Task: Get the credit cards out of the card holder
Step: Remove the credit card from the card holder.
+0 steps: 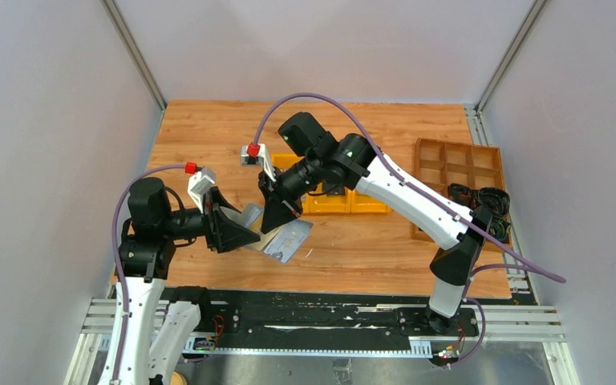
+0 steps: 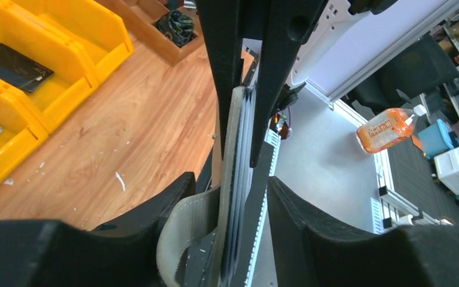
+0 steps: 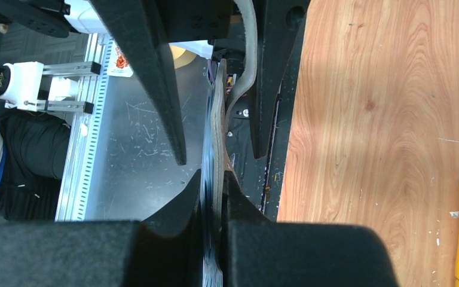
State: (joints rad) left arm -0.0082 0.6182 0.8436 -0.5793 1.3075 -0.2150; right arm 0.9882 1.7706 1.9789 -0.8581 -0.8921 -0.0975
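The grey card holder (image 1: 287, 239) hangs in the air over the table's front edge, between both grippers. My right gripper (image 1: 277, 218) is shut on its edge; in the right wrist view its jaws (image 3: 214, 176) pinch the grey holder (image 3: 218, 119) with the thin credit cards (image 3: 206, 185) stacked inside. My left gripper (image 1: 243, 231) straddles the opposite end. In the left wrist view the holder's flap (image 2: 182, 233) rests against one finger of my left gripper (image 2: 230, 179), while a gap shows between the credit cards (image 2: 246, 179) and the other finger.
A yellow three-part bin tray (image 1: 353, 200) sits mid-table behind the right arm, with a black flat object (image 2: 12, 66) in one bin. A brown compartment tray (image 1: 457, 164) and black cables (image 1: 481, 200) lie at the right. The metal rail (image 1: 329, 317) runs along the near edge.
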